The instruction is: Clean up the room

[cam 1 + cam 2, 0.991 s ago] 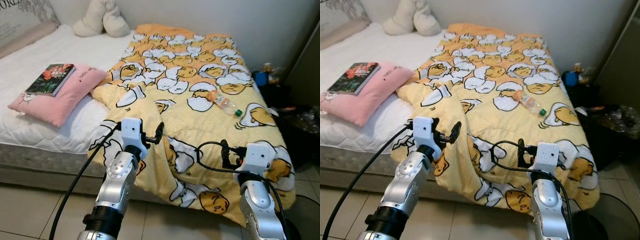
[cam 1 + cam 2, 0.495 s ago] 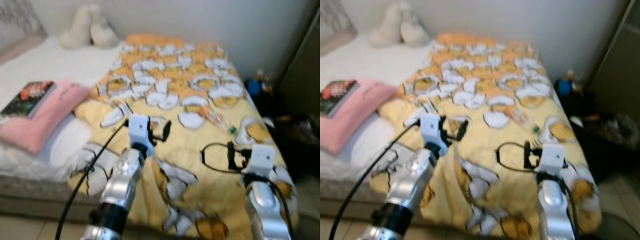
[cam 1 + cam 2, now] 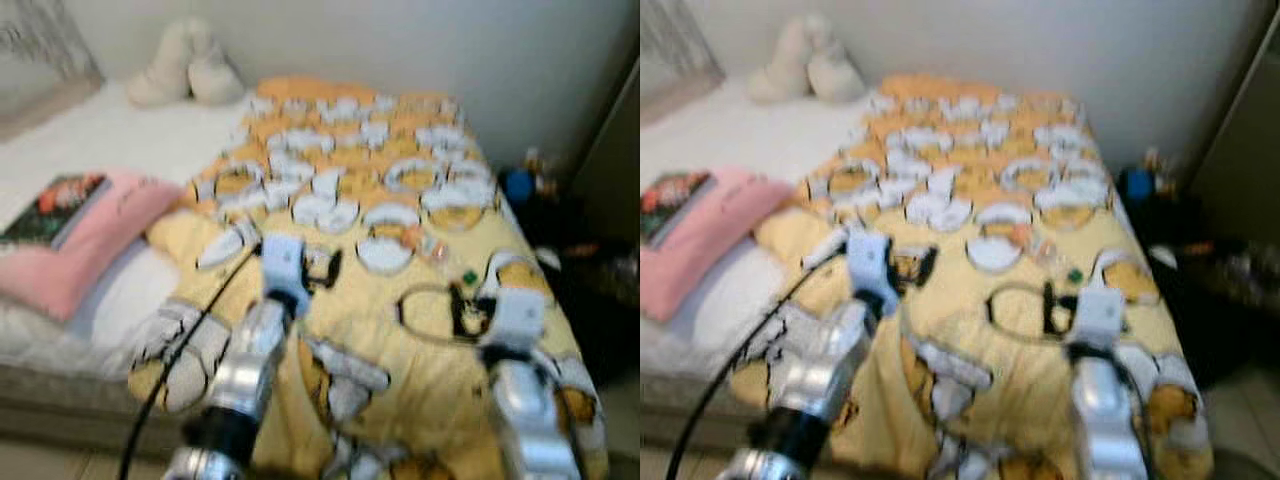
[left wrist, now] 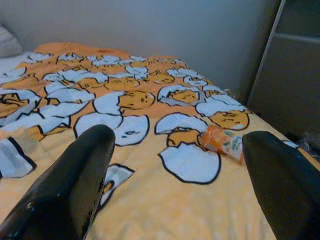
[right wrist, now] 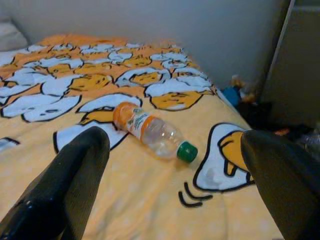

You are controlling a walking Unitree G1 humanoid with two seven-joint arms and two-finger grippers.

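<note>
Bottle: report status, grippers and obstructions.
Both grippers open, empty. Bottle lying on blanket, ahead of right gripper; left gripper alongside. Nothing between.

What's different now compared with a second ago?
The camera has moved in toward the bed, blurring the picture. Both grippers, left and right, stay open and empty. The plastic bottle still lies on the yellow blanket; the book stays on the pink pillow.

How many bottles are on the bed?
1. A clear plastic bottle with an orange label and green cap lies on its side on the yellow egg-patterned blanket, ahead of the open right gripper. Others could be hidden in folds.
</note>
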